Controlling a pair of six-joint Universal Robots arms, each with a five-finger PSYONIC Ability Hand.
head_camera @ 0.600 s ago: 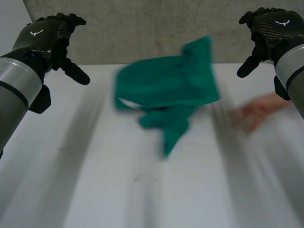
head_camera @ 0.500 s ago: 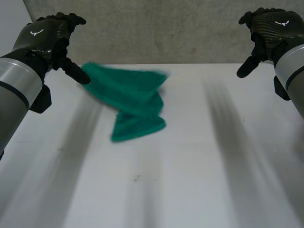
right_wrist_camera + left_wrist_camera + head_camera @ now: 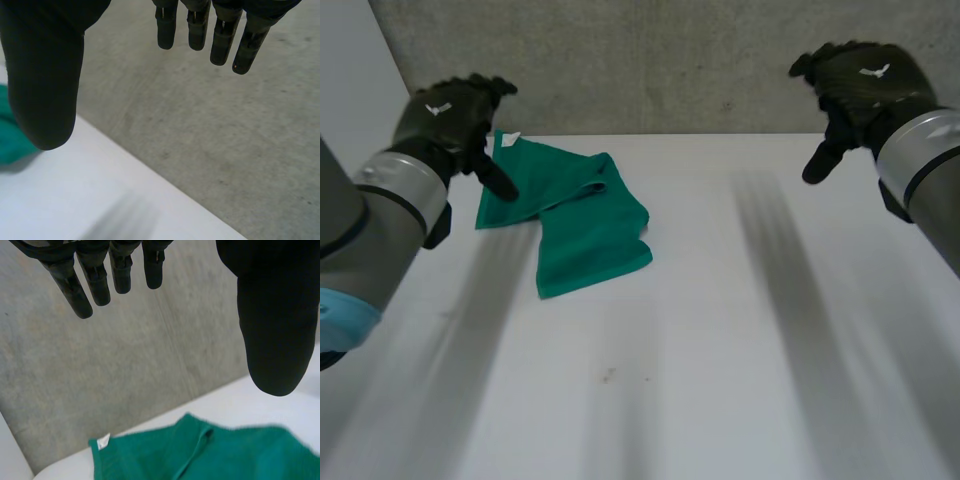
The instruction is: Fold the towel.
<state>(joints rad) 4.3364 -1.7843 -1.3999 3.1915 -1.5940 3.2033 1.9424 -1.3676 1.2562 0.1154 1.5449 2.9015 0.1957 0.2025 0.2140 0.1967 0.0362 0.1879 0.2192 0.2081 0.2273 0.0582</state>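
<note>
A green towel (image 3: 575, 220) lies crumpled on the white table (image 3: 720, 330) at the far left, with a small white tag at its far corner. My left hand (image 3: 455, 115) hovers above the towel's left edge, open, thumb pointing down toward the cloth without holding it. In the left wrist view the towel (image 3: 210, 455) lies below the hand's straight fingers (image 3: 95, 280) and thumb. My right hand (image 3: 855, 85) hangs open over the table's far right, well away from the towel. A bit of towel (image 3: 12, 140) shows beside the thumb in the right wrist view.
A grey concrete wall (image 3: 670, 60) runs along the table's far edge. Bare white tabletop spreads across the middle, right and near side.
The towel flew in from the right, landed at the far left and has settled there. A person's hand at the right has gone. Both arms have moved inward.
</note>
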